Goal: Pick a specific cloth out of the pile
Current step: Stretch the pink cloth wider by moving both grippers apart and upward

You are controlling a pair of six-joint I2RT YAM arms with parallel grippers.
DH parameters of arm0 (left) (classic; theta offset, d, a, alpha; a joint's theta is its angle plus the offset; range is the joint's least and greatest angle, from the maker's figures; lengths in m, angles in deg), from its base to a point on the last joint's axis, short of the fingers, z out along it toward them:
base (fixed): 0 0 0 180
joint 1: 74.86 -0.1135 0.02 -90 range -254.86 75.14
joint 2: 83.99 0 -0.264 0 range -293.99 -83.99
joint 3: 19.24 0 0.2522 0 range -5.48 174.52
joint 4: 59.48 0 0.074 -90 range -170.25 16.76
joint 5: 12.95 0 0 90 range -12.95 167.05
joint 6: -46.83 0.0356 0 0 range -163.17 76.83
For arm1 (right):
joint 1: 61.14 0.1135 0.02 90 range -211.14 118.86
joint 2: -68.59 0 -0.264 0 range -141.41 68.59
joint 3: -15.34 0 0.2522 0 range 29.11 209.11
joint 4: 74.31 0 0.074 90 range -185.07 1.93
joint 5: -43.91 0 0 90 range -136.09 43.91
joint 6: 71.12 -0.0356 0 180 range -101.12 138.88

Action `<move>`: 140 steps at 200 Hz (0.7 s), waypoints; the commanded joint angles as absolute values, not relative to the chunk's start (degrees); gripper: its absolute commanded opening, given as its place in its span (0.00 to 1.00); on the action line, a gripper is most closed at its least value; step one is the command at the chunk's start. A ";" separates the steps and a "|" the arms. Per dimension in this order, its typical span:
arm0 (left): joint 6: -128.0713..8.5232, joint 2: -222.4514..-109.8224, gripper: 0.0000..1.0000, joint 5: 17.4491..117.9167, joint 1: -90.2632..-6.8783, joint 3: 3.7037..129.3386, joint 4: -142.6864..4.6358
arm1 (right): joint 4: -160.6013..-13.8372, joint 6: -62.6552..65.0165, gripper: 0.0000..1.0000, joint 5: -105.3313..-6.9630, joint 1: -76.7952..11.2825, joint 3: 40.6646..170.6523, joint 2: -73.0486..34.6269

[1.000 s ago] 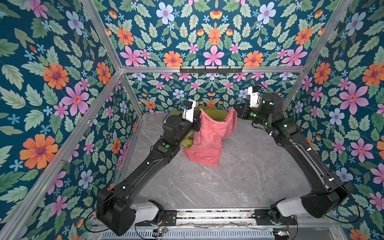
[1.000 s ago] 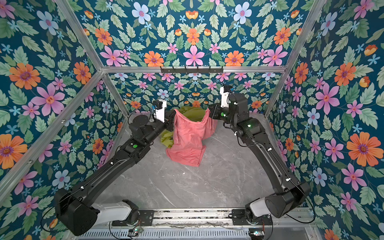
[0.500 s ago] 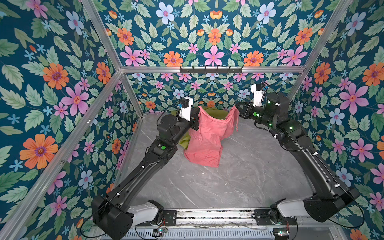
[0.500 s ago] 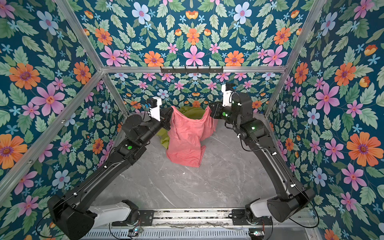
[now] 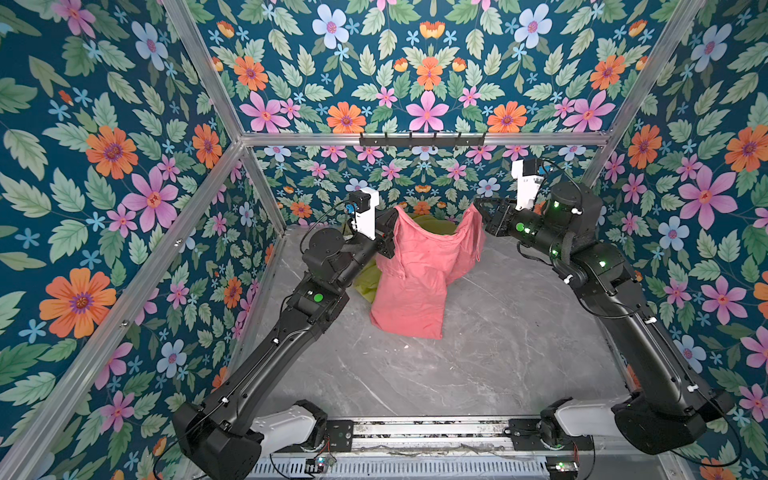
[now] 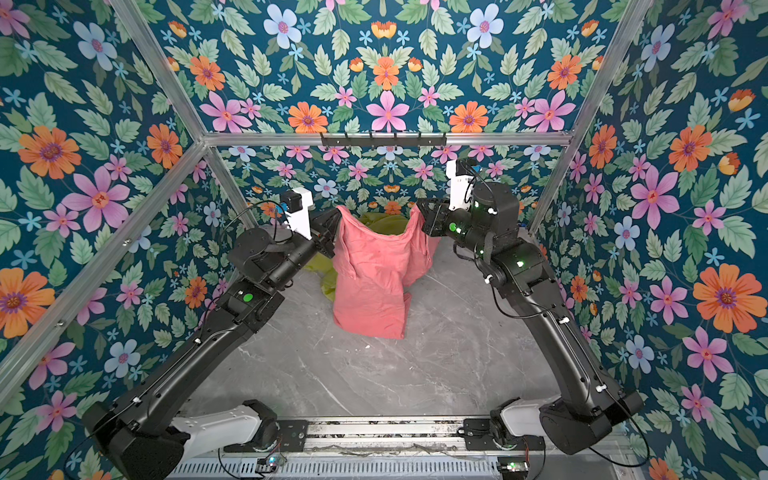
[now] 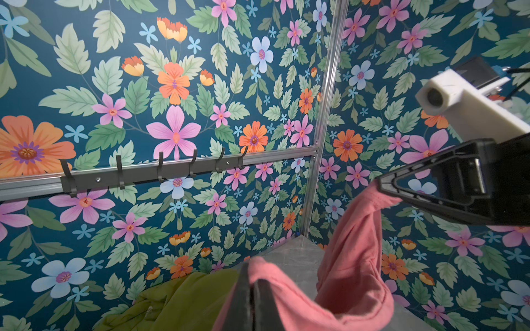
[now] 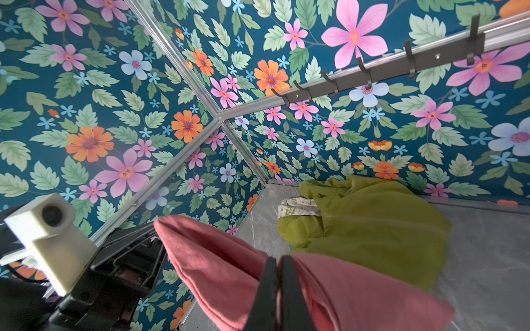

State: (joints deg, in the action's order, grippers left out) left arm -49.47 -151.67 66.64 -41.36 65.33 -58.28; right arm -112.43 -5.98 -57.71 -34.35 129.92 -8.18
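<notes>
Salmon-pink soft fabric cloth (image 5: 415, 286), clamped by left gripper (image 5: 394, 215) and right gripper (image 5: 478, 204), needs level lifting away from the olive-green clothes pile (image 5: 436, 227) at twelve o'clock.

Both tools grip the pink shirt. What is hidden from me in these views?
- Top views: most of the olive-green garment, behind the pink shirt.
- Right wrist view: the cream patterned piece, partly covered by the olive-green garment; print too small to read.
- Both wrist views: the pink shirt's hanging part, past the picture edge.
</notes>
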 commanded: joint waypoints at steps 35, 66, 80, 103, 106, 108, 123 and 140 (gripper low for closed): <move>-52.31 -150.80 0.00 63.80 -41.12 66.99 -55.14 | -112.36 -4.24 0.00 -56.55 -33.42 132.17 -6.90; -53.00 -150.42 0.00 62.79 -40.67 67.61 -54.88 | -113.44 -4.27 0.00 -56.47 -33.34 133.59 -5.97; -53.48 -150.23 0.00 62.44 -40.34 67.81 -54.56 | -113.73 -4.35 0.00 -56.51 -33.26 134.04 -5.52; -54.11 -150.09 0.00 61.79 -39.72 68.22 -54.31 | -114.28 -4.41 0.00 -56.73 -33.19 134.49 -4.68; -54.15 -150.01 0.00 61.79 -39.59 68.28 -54.27 | -114.37 -4.41 0.00 -56.81 -33.19 134.49 -4.51; -54.15 -150.00 0.00 61.83 -39.50 68.26 -54.26 | -114.42 -4.41 0.00 -56.81 -33.19 134.51 -4.42; -54.41 -149.95 0.00 61.75 -38.80 68.39 -54.01 | -114.60 -4.41 0.00 -56.91 -33.19 134.42 -3.56; -54.85 -149.88 0.00 61.61 -37.79 68.37 -53.58 | -115.17 -4.17 0.00 -56.57 -33.20 134.50 -2.71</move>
